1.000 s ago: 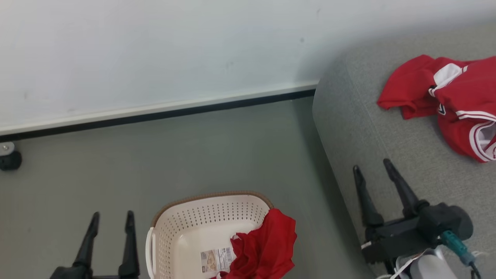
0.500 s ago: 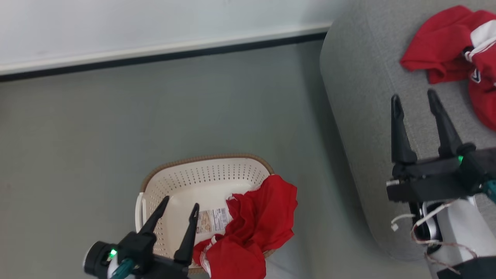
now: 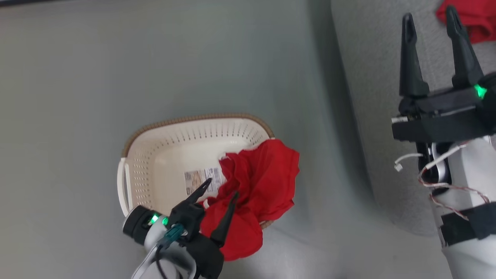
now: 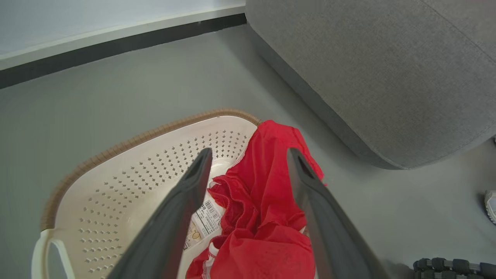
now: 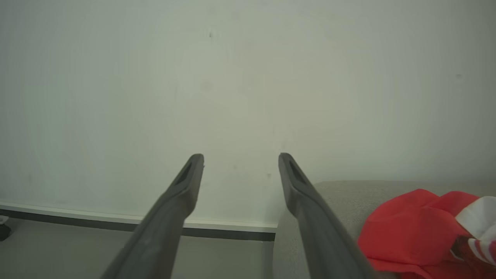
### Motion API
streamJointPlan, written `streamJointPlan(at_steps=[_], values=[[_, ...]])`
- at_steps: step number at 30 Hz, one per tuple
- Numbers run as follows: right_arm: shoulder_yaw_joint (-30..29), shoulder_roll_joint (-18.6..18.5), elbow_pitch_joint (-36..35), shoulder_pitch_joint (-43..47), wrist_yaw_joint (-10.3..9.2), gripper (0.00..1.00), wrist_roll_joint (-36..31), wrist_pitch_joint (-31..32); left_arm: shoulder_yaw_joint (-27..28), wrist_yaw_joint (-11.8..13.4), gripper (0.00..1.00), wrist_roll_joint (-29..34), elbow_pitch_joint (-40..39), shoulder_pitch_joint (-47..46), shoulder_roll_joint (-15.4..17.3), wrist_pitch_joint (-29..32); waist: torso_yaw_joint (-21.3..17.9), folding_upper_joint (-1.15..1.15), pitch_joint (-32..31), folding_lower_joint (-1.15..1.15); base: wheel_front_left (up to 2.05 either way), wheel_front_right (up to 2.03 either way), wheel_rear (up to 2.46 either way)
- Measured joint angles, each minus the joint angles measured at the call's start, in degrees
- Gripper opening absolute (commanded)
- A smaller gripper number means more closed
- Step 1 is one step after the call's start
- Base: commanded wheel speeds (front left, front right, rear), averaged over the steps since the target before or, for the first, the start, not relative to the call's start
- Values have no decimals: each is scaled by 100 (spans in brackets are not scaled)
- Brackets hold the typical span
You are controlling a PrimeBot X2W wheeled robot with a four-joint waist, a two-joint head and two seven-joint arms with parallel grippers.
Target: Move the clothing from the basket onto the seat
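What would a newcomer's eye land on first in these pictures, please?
The bright red garment spilling over the right side of the cream basket, with the open left tool poised over it. Next, more red clothing lying on the grey seat at the upper right, beyond the open right tool.

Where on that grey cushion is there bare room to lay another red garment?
The seat is bare from its rounded left edge to the red garment far right. Crowded: the basket's right side, heaped with red clothing.
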Motion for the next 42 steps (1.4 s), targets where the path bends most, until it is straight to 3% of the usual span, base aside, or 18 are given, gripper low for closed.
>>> streamJointPlan(at_steps=[26, 40, 41, 42], values=[[111, 223, 32, -1360, 37, 100, -22, -30, -1235, -107, 100, 305, 1210, -1727, -130, 153, -243, 0, 2174, -1, 0, 0, 0], [205, 327, 250, -1623, 20, 100, -68, -111, -1622, -105, 100, 69, 1947, -2440, -116, -53, -467, 0, 2704, -1, 0, 0, 0], [204, 327, 266, -1629, 20, 100, -70, -111, -1653, -105, 65, 10, 1984, -2483, -115, -55, -474, 0, 2712, -1, 0, 0, 0], [204, 327, 274, -1629, 20, 100, -74, -111, -1688, -107, 49, -24, 2017, -2512, -119, -77, -478, 0, 2718, -1, 0, 0, 0]])
